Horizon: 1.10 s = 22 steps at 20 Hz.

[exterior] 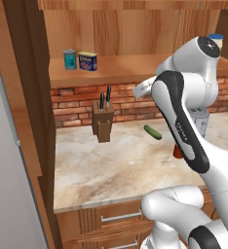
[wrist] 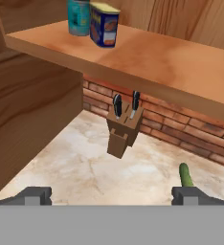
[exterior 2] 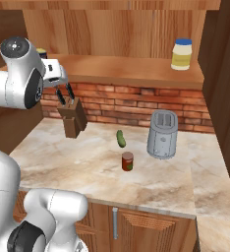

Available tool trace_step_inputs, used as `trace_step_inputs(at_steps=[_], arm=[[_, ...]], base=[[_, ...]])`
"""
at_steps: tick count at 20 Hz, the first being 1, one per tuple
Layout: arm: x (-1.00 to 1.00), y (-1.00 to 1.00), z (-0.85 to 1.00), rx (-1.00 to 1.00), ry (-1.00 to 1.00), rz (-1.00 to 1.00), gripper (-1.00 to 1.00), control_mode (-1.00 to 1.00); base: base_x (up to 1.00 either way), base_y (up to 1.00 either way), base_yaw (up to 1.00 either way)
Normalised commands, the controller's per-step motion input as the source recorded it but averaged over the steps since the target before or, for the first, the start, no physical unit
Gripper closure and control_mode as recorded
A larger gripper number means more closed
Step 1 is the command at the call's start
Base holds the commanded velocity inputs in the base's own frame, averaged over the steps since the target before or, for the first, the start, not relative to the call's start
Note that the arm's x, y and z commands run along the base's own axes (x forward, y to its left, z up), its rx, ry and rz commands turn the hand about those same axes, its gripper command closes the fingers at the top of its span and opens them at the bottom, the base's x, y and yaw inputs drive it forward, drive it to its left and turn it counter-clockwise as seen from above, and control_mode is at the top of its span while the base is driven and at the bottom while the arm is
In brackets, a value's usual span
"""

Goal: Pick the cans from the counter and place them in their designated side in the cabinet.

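The dark blue can with a yellow label (exterior: 87, 61) (wrist: 104, 24) stands on the cabinet shelf (exterior: 130, 68) toward its left end, beside a teal can. Down on the counter (exterior 2: 87, 167), the red-brown can (exterior 2: 128, 161) stands upright in front of a toaster; in the left base view the arm covers most of this can (exterior: 177, 151). My gripper (exterior 2: 65, 93) (wrist: 112, 196) hangs open and empty below the shelf's front edge, above the knife block. Its fingertips (wrist: 35, 195) stand wide apart.
A teal can (exterior: 69, 59) (wrist: 78, 16) and a pale yellow jar (exterior 2: 181, 54) share the shelf. A knife block (exterior 2: 72, 118), a cucumber (exterior 2: 120, 138) and a grey toaster (exterior 2: 162, 133) are on the counter against a brick wall. Drawers (exterior: 121, 216) lie below.
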Motion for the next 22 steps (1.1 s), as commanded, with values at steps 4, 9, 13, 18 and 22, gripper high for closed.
trace_step_inputs(at_steps=[4, 9, 13, 18, 22], arm=[[-0.23, -0.29, -0.38, 0.00, 0.16, -0.05, -1.00, -1.00], [-0.18, -0.16, -0.27, 0.00, 0.06, -0.05, -1.00, -1.00], [-0.12, -0.15, -0.11, 0.00, -0.04, -0.07, -1.00, -1.00], [-0.11, -0.39, -0.14, 0.00, 0.00, -0.17, -1.00, -1.00], [-0.05, -0.48, -0.16, 0.00, 0.08, -0.18, -1.00, -1.00]], base=[[0.00, 0.00, 0.00], [0.00, 0.00, 0.00], [0.00, 0.00, 0.00], [0.00, 0.00, 0.00], [0.00, 0.00, 0.00]])
